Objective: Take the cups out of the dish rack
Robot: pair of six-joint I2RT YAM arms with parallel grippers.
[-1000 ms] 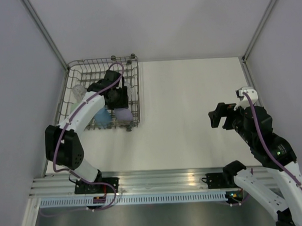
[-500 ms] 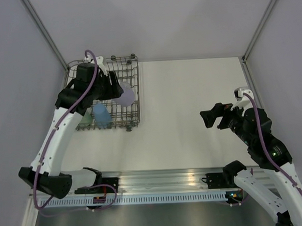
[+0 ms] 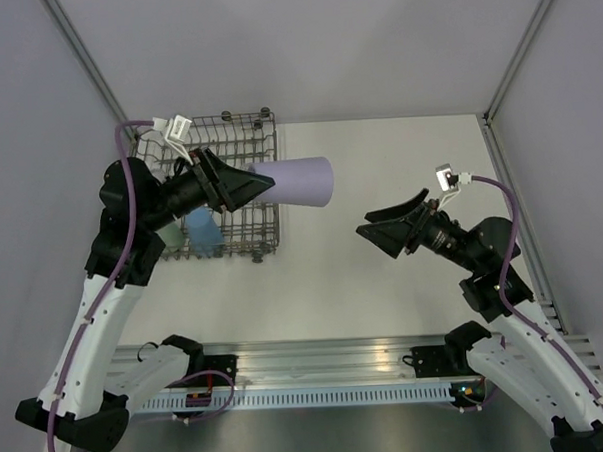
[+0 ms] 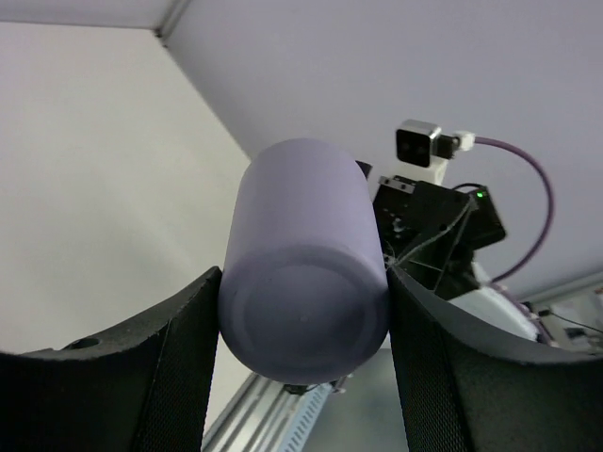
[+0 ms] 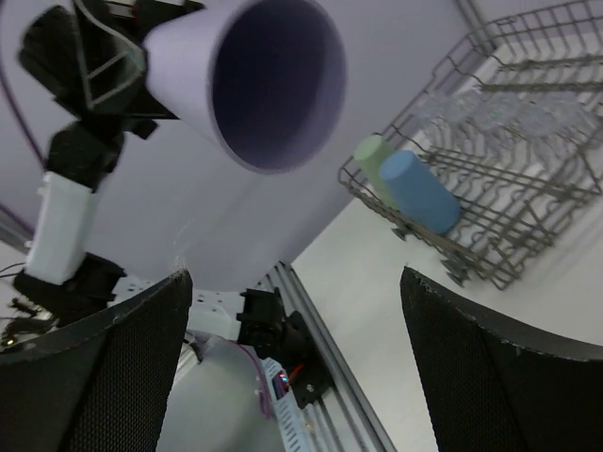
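Left gripper clamps the lilac cup by its base, lying level at upper middle of the frame, just beside the dish rack. Right gripper is spread, empty. Such a short grip on smooth plastic may slip and drop it.

White table; pale grey walls on three sides; aluminium rail along near edge

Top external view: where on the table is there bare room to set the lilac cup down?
Bare table runs from the dish rack's right side to the right wall, and in front of the rack. The open right hand hovers over its middle. Crowded: the rack's near end, with the blue cup and green cup.
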